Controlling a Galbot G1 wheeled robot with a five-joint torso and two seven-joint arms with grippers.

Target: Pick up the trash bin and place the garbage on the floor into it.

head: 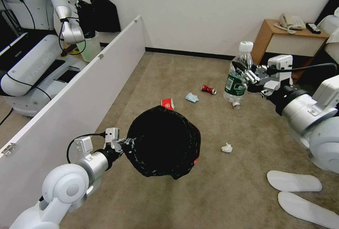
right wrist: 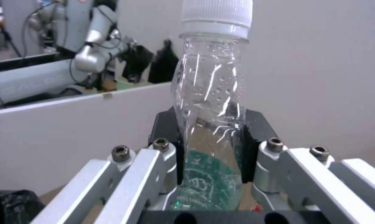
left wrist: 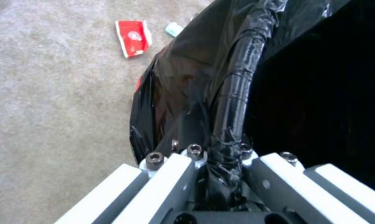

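Lettering on the green label of the clear bottle (head: pixel 239 78) in my right claw (head: pixel 250 77) is too blurred to read; the red carton (left wrist: pixel 133 37) on the carpet carries a white emblem I cannot make out. The neighbouring robot (head: pixel 33 70) beyond the white partition (head: pixel 81 91) has faint grey letters on its body, also unreadable.

The floor (head: pixel 169 200) is beige-brown carpet with a black baseboard along the white wall (head: pixel 212 6). On it lie a crushed red can (head: pixel 208 89), a light-blue face mask (head: pixel 191 97), a white tissue wad (head: pixel 227 147) and two white slippers (head: pixel 300 193). A wooden side table (head: pixel 286 40) with a phone stands at the far wall.

My right claw is clamped on the bottle's body just above the label, holding it upright with the white cap on top, off the floor. My left claw (head: pixel 126 143) is closed on the bag-wrapped rim of the trash bin (head: pixel 163 140), holding it lifted above the carpet, just in front of the carton
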